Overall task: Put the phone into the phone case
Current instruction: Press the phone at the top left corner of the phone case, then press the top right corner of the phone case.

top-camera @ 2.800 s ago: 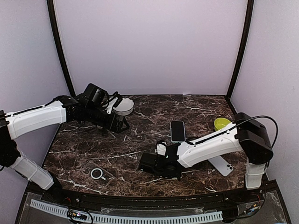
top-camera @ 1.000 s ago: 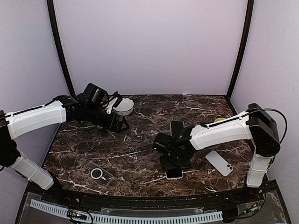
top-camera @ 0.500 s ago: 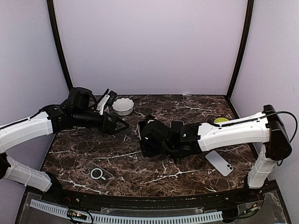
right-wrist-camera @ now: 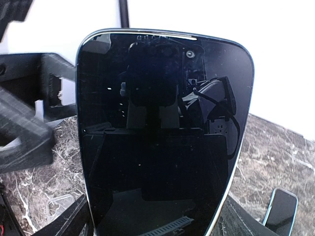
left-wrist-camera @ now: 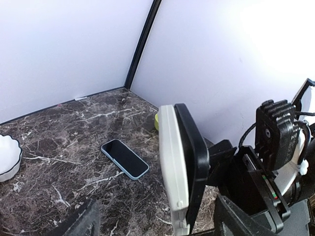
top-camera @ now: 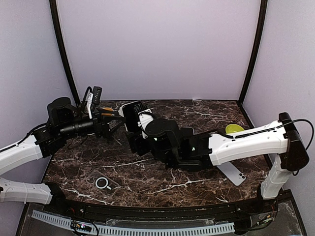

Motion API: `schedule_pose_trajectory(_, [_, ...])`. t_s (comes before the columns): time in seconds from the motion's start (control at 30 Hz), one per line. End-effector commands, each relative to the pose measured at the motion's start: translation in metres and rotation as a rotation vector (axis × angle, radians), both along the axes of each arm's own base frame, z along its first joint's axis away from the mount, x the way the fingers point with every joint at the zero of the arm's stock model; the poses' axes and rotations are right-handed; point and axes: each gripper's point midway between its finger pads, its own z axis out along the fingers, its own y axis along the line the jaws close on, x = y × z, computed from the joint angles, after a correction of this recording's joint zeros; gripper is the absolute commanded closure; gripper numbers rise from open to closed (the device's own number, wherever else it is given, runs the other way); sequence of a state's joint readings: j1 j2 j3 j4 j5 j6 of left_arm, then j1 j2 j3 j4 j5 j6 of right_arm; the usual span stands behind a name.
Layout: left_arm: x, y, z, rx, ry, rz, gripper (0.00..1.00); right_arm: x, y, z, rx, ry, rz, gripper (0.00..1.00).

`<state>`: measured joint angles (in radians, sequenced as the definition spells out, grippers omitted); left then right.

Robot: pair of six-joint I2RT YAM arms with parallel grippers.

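Clear case lies seemingly empty; right fingers clamp the phone, left fingers apart.

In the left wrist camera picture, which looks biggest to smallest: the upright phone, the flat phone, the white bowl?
Largest: upright phone, enlarged by nearness.
Then: flat phone.
Last: white bowl, cropped by the frame edge, so unsure.

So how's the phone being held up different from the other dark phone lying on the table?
The held phone stands on end in the air, clamped in the right gripper's jaws; the lying phone rests flat on the table, screen up, with nothing touching it. The held phone has a white back; the lying phone has a pale blue rim. Both have black, switched-off screens.
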<state>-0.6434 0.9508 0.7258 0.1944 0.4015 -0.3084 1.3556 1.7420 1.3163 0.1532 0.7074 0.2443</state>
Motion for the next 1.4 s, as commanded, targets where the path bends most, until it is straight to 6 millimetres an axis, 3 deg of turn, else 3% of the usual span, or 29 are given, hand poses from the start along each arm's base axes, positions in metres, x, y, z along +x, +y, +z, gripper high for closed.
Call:
schedule_pose_trajectory(0.0, [0.001, -0.002, 0.007, -0.038, -0.025, -0.008, 0.22, -0.006, 0.015, 0.045, 0.108, -0.086, 0.025, 0.73])
schedule_pose_trajectory(0.17, [-0.004, -0.003, 0.011, -0.059, -0.038, -0.036, 0.36, -0.014, 0.023, 0.044, 0.084, -0.099, 0.066, 0.74])
schedule_pose_trajectory(0.23, [-0.004, -0.001, 0.012, -0.064, -0.05, -0.023, 0.54, -0.015, 0.023, 0.043, 0.084, -0.099, 0.068, 0.75])
schedule_pose_trajectory(0.37, [-0.003, 0.001, 0.012, -0.063, -0.062, -0.011, 0.82, -0.016, 0.024, 0.045, 0.076, -0.109, 0.078, 0.75])
schedule_pose_trajectory(0.5, [-0.004, -0.001, 0.011, -0.052, -0.052, -0.026, 0.99, -0.017, 0.023, 0.047, 0.067, -0.121, 0.084, 0.75])
schedule_pose_trajectory(0.57, [-0.003, -0.002, 0.009, -0.045, -0.045, -0.028, 1.0, -0.018, 0.022, 0.048, 0.063, -0.127, 0.087, 0.74])
schedule_pose_trajectory(0.63, [-0.004, -0.003, 0.008, -0.044, -0.046, -0.037, 1.0, -0.018, 0.019, 0.05, 0.058, -0.134, 0.09, 0.65])
schedule_pose_trajectory(0.77, [-0.011, -0.004, 0.012, -0.049, -0.074, -0.071, 1.0, -0.021, 0.009, 0.052, 0.023, -0.159, 0.127, 0.16])
schedule_pose_trajectory(0.83, [-0.014, -0.004, 0.014, -0.051, -0.094, -0.087, 1.0, -0.024, 0.002, 0.054, 0.001, -0.164, 0.181, 0.02])
schedule_pose_trajectory(0.97, [-0.027, -0.01, 0.019, -0.059, -0.13, -0.17, 1.0, -0.033, -0.017, 0.057, -0.041, -0.117, 0.398, 0.02])
schedule_pose_trajectory(1.13, [-0.062, -0.019, 0.028, -0.096, -0.176, -0.38, 1.0, -0.059, -0.03, 0.072, 0.089, 0.003, 0.752, 0.02])
schedule_pose_trajectory(1.23, [-0.081, -0.02, 0.034, -0.117, -0.234, -0.463, 1.0, -0.064, -0.025, 0.077, 0.125, 0.019, 0.832, 0.09])
schedule_pose_trajectory(1.37, [-0.097, -0.022, 0.035, -0.119, -0.289, -0.518, 1.0, -0.066, -0.01, 0.072, 0.108, 0.076, 0.902, 0.29])
